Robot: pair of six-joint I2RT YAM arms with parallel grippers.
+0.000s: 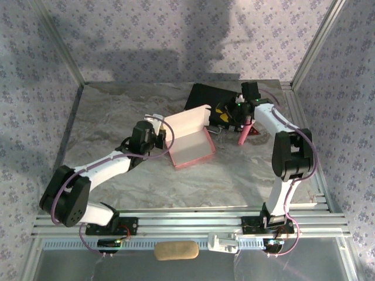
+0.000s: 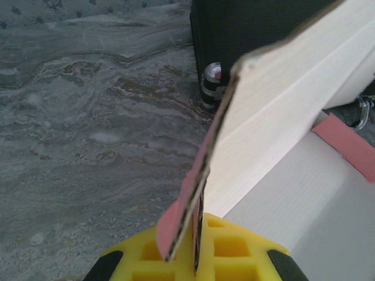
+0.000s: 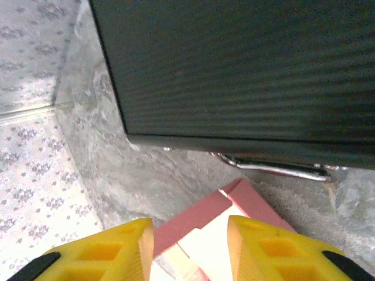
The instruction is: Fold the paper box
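From the top camera I see the paper box (image 1: 192, 146) at mid-table (image 1: 111, 111), its pink tray lying flat and a pale panel standing up along the far side. The black hard case (image 1: 202, 93) lies just behind that panel. My left gripper (image 1: 159, 130) is at the box's left end. Its wrist camera shows the yellow fingers (image 2: 234, 257) pressed together on the thin edge of the card, which tilts up and away towards the case's metal latch (image 2: 212, 79). My right gripper (image 3: 190, 246) hangs at the box's far right corner with its jaws apart and the pink corner beyond the fingertips. A pink stick microphone (image 1: 244, 133) lies right of the box
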